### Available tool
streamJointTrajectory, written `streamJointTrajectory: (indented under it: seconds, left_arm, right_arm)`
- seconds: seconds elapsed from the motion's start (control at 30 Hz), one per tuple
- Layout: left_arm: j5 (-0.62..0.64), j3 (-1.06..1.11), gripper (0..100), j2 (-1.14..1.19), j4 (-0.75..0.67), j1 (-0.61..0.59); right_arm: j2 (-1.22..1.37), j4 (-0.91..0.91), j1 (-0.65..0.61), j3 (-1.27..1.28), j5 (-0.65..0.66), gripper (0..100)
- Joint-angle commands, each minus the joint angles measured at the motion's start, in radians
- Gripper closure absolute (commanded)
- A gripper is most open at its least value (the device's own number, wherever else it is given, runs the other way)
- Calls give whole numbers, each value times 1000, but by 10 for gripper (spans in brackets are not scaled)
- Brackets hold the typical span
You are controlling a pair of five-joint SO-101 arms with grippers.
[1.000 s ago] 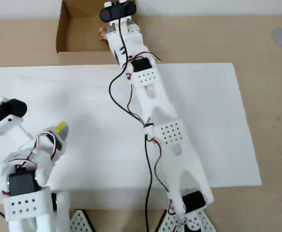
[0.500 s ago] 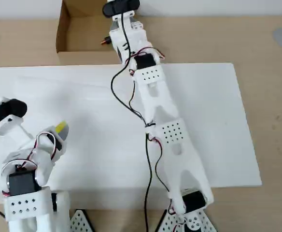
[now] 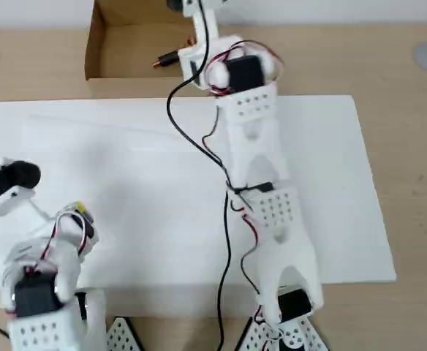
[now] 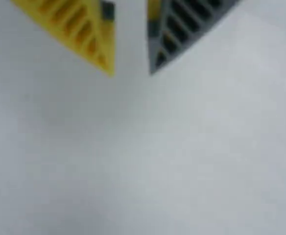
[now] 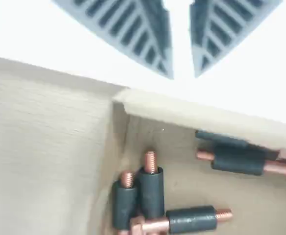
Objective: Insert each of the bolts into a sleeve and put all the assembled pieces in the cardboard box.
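right hand (image 5: 182,73) slightly parted, empty, held near cardboard box (image 5: 192,115) | left hand (image 4: 131,72) likewise parted, empty | assembled pieces (image 5: 192,219) judged light, rigid, roll-prone; best gripped across the sleeve (image 5: 150,193)

The right arm (image 3: 261,183) is white printed plastic. Its flat links are pierced by grids of small holes, and a black servo (image 3: 244,72) sits near its far end. A black cable (image 3: 224,248) and thin red wires (image 3: 251,223) run along it. The left arm (image 3: 42,270) is white too, with red and white leads. The left gripper (image 4: 131,73) has one yellow and one dark grey ribbed, triangular finger. The right gripper (image 5: 182,76) has two blue-grey ribbed ones.
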Motion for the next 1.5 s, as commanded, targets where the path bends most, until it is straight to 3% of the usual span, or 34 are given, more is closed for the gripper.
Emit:
streamJointTrajectory:
  seconds: [0.0,0.13,0.4,0.7,1.1,1.33,1.47]
  left_arm:
    - [-91,-29,958,-179,6,38]
    - [-181,-2,964,-225,81,109]
    - [-184,-17,989,-229,98,114]
    - [-186,-12,989,-229,97,112]
    - [-186,107,988,-229,68,112]
    - [-178,207,988,-229,68,114]
    - [-178,311,987,-229,61,114]
  right_arm:
    - [-240,141,13,-45,-8,987]
    - [-369,146,41,-44,-6,987]
    - [-662,150,33,101,69,987]
    - [-1376,117,15,1279,31,987]
    - [-2377,-726,214,2744,169,987]
    - [-2786,-910,217,3205,169,987]
    - [-2747,-921,217,3281,167,987]
